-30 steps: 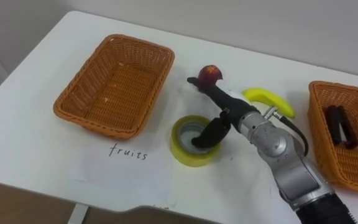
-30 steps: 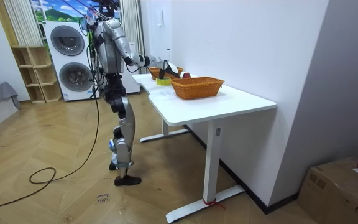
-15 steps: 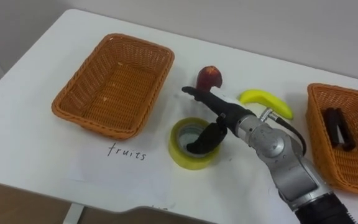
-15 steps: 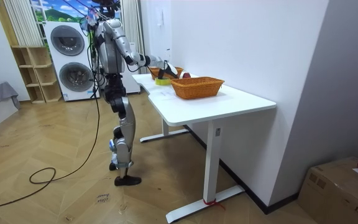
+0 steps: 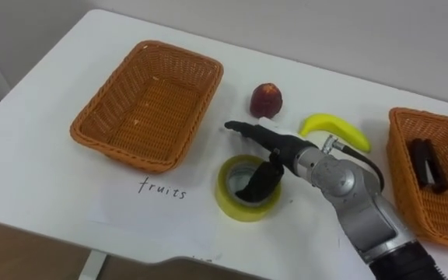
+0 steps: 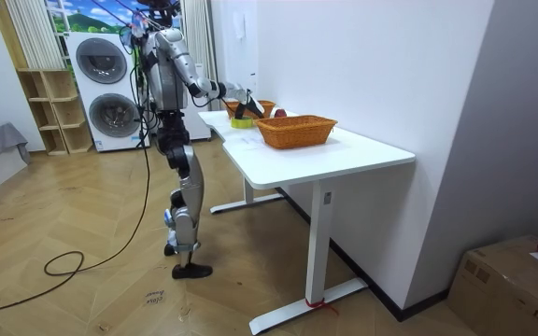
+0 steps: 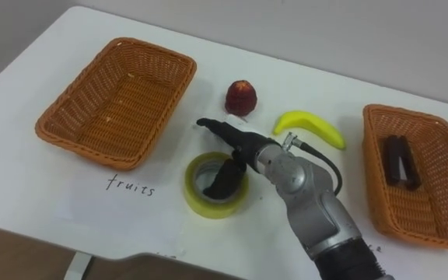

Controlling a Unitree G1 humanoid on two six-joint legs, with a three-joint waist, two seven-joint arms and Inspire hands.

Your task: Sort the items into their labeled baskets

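Left eye view: the right hand (image 5: 277,148) hangs over the yellow tape roll (image 5: 230,196), its fingers straight toward 10 o'clock and its thumb dipped into the roll's hole, nothing gripped yet; the roll lies on the table (image 5: 45,179) at 5 o'clock of the fruit basket (image 5: 103,132); the red fruit (image 5: 267,99) and banana (image 5: 334,127) lie beyond.

Right eye view: same pose; I'd pinch the rim against the thumb, lift clear, then swing to the basket (image 5: 411,190) at 3 o'clock.

Room view: the robot stands at the table's edge.

A second ago the hand was higher; now it has come down over the roll.
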